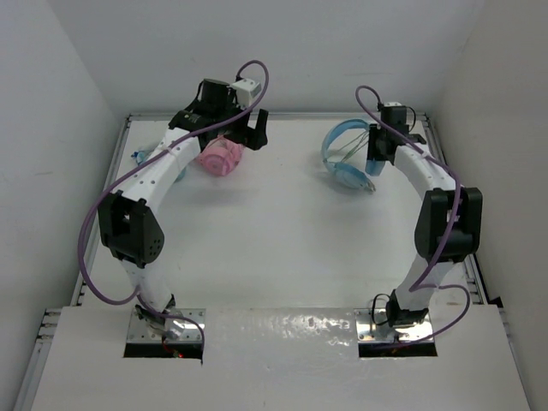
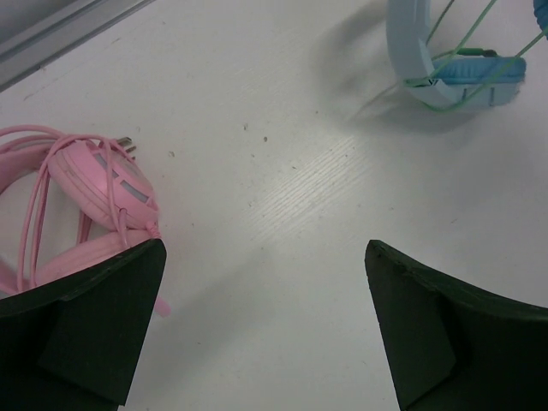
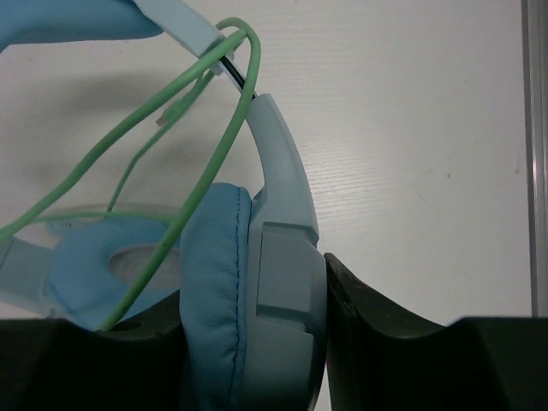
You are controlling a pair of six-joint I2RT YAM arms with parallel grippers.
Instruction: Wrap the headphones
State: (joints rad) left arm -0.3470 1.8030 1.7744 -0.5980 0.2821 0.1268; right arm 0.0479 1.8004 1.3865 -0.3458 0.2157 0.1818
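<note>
You've got the headphones point(image 1: 347, 158) at upper right of the top view, one earcup point(image 3: 214, 291) pinched in the right jaws, green cable point(image 3: 231, 22) looping loose. Left jaws spread wide beside pink headphones point(image 1: 220, 156). White surface point(image 1: 291, 240), plain white walls point(image 1: 342, 51).

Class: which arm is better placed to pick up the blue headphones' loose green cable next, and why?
Probably left. The left hand is open and empty, with the headphones ahead of it. The right hand is occupied, clamped on an earcup beside the green cable.

No readable text, labels, brands or numbers, headphones point(image 3: 282, 282) unmarked
</note>
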